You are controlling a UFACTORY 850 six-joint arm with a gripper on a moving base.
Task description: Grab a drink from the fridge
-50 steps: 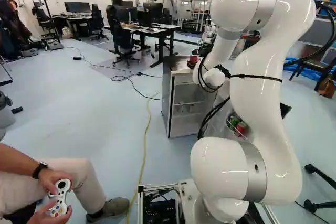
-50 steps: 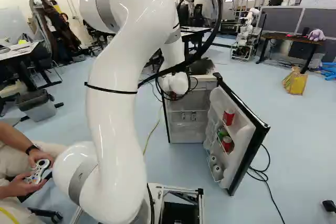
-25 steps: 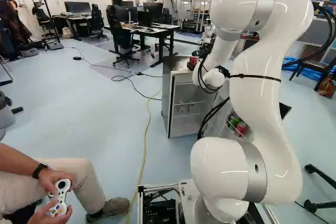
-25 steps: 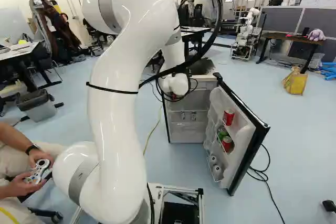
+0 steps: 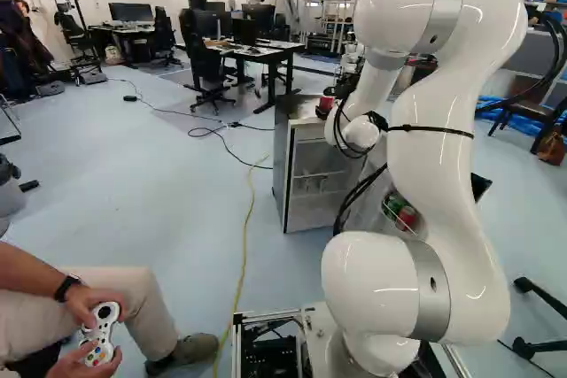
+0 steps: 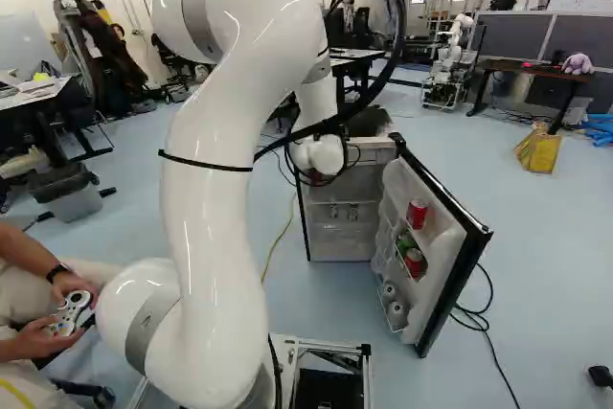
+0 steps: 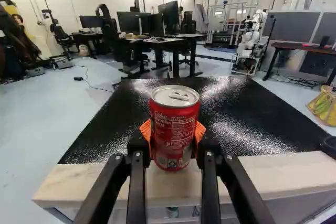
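Arm (image 6: 211, 179) stretched over fridge (image 5: 282, 161), presumably to keep the drink above its top. Door (image 6: 450, 246) swung open, likely for access; door cans (image 6: 415, 261) stored inside it. Gripper (image 7: 174, 134) grasping red can (image 7: 174, 121), fingers pressing from 2 opposite sides, so slipping seems unlikely. Red can upright at fridge top's front edge; can't tell if touching. Grab looks done; next, lower can onto fridge top and let go.
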